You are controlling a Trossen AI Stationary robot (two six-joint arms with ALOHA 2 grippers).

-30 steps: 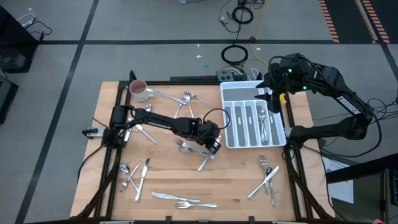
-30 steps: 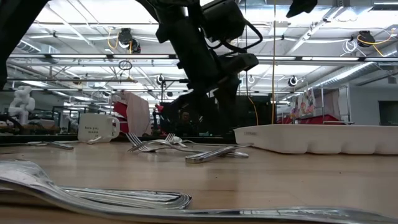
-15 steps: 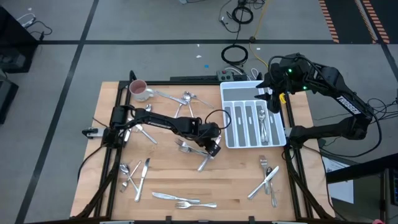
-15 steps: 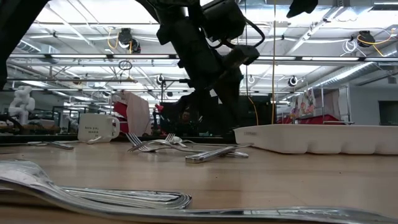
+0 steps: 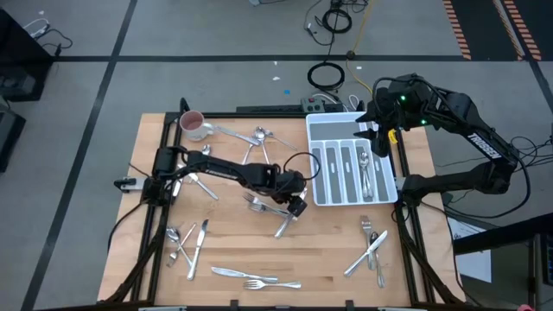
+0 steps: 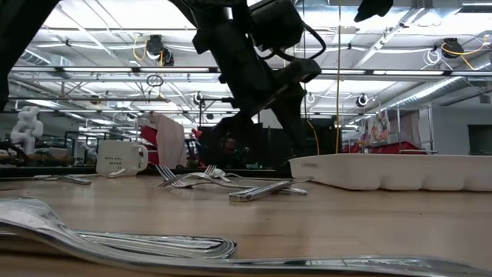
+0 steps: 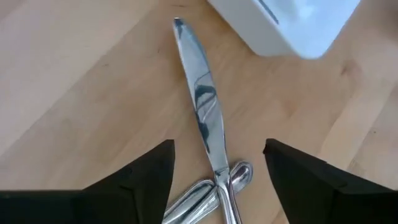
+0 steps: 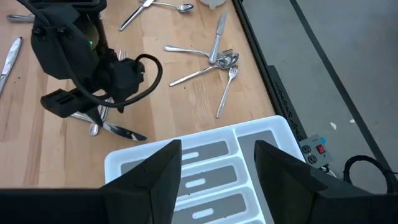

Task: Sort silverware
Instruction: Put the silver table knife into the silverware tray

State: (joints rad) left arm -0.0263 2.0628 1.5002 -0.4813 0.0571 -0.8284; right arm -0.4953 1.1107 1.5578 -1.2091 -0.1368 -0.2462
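From my overhead feed, going left to right, I see the mug at the far left corner of the table, with a few forks and spoons lying loose just beside it. Nearer the front left edge lies another small cluster of a spoon, fork and knife, and a knife and fork sit along the front edge; I cannot sort each piece there by type with any confidence.

The left gripper hangs low over the middle of the table, above a little heap of forks. Its own camera shows the fingers spread apart with nothing between them, straddling a knife that lies flat on the wood; the knife's handle end crosses over a spoon or fork handle and runs out of the picture, so I cannot see how that pile sits. From table height the arm hangs above the heap.

Right of centre, the white tray holds a few pieces in just one slot; I cannot tell which kinds. The right gripper hovers over the tray's far right edge. Its fingers show apart and empty in its own view. More silverware lies crossed near the front right corner.
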